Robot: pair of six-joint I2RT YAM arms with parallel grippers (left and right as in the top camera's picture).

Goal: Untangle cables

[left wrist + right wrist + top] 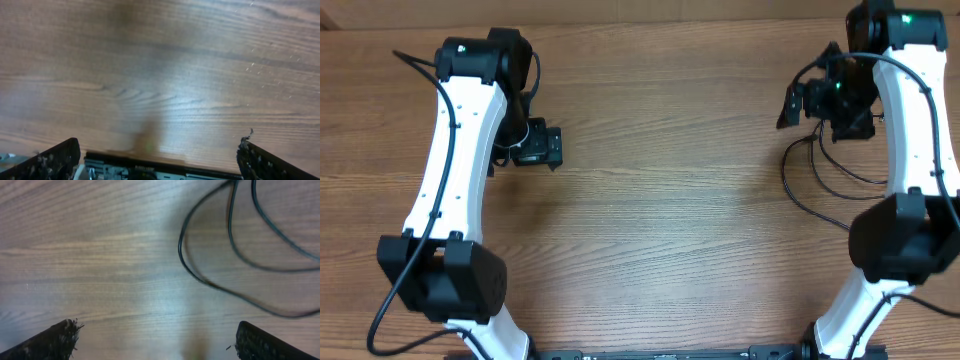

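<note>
The cables (786,180) are thin black cords lying in loose loops on the wooden table at the right, below my right gripper (805,100). In the right wrist view the loops (180,255) lie at the upper right, ahead of the jaws and apart from them. My right gripper (156,327) is open wide with only bare wood between its fingers. My left gripper (550,148) hovers over bare wood at the upper left, far from the cables. In the left wrist view it (159,147) is open and empty.
The wooden table (660,200) spans the whole view. The white left arm (450,170) stands along the left side and the white right arm (920,150) along the right, partly covering the cable loops. A black rail (660,354) runs along the front edge.
</note>
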